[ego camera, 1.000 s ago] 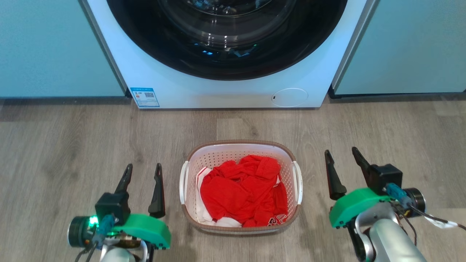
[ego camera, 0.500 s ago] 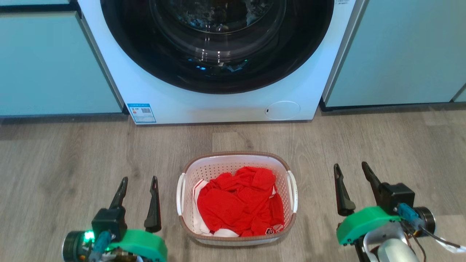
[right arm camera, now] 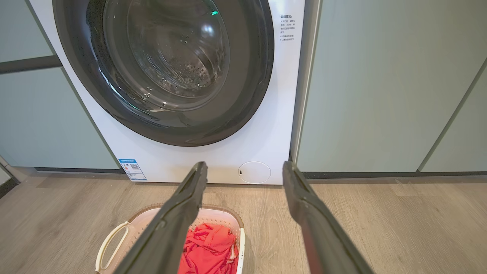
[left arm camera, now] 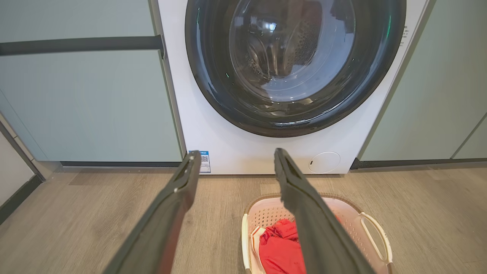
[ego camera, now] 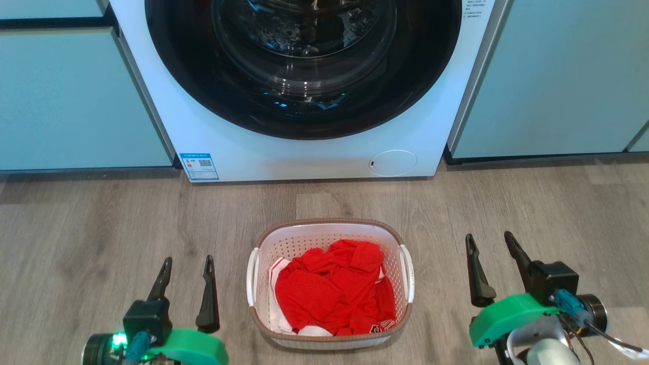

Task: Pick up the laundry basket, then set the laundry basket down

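— Item one, the laundry basket (ego camera: pixel 299 246): where is it sitting?
— It is standing upright on the wood-look floor (ego camera: pixel 101 228), in front of the washing machine (ego camera: pixel 304 157) and apart from it. It is sitting between the two grippers, touching neither.
— Contents?
— Red clothing (ego camera: pixel 329 294) is filling it; a white piece is lying mostly hidden beneath. In both wrist views the bottom edge is cutting off the basket's near end.
— Grippers?
— The left gripper (ego camera: pixel 187 260) is hovering near the left handle (ego camera: pixel 250 276), fingers spread, holding nothing; its base is running off the frame. The right gripper (ego camera: pixel 488 236) is hanging farther off from the right handle (ego camera: pixel 408 274), likewise spread and empty.
— Surroundings?
— Pale teal cabinet fronts (ego camera: pixel 66 101) are flanking the machine, whose top is being cropped. The print on its blue label (ego camera: pixel 199 166) is showing too small to read.
— Orientation?
— The open top is facing up, handles pointing left and right toward the grippers. Which axis is longer, I cannot tell from this angle.
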You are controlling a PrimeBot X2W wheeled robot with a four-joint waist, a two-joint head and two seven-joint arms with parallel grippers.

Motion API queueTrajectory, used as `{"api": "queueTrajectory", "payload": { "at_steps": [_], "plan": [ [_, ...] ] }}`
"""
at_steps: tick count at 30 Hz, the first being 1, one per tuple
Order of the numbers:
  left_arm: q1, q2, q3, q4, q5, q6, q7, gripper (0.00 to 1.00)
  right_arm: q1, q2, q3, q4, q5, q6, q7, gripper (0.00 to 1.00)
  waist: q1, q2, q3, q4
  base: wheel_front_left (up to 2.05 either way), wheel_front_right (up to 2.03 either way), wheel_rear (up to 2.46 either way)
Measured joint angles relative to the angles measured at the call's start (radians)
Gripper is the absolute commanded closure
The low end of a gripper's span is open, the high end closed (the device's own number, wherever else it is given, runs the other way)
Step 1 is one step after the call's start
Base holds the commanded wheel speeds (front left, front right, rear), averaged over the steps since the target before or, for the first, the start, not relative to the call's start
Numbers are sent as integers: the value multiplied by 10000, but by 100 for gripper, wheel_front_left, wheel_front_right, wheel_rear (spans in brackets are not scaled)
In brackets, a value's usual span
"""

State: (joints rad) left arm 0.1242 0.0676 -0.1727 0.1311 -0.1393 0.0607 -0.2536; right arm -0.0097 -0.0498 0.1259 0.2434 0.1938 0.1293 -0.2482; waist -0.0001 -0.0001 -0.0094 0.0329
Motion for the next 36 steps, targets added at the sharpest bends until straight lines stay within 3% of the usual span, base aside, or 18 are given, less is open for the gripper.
{"api": "queueTrajectory", "payload": {
  "at_steps": [9, 10, 17, 36],
  "plan": [
    [33, -40, 178, 19, 107, -2, 0, 0, 6, 0, -69, -25, 0, 0, 0, 0, 0, 0, -8, -1, 0, 0, 0],
    [35, -48, 184, 82, 58, 6, 0, 100, 6, 0, -71, 8, 0, 0, 2, 100, 0, 0, -2, -3, 0, 0, 0],
    [413, -63, 155, 941, -10, 6, 63, 100, 459, 12, 21, 836, 90, 0, 50, 100, 0, 0, -1, -7, 0, 0, 0],
    [216, -61, 305, 1035, -2339, -255, 545, 100, 509, 0, -184, 800, 2345, 0, 449, 100, 0, 0, 19, -57, 0, 0, 0]
  ]
}}
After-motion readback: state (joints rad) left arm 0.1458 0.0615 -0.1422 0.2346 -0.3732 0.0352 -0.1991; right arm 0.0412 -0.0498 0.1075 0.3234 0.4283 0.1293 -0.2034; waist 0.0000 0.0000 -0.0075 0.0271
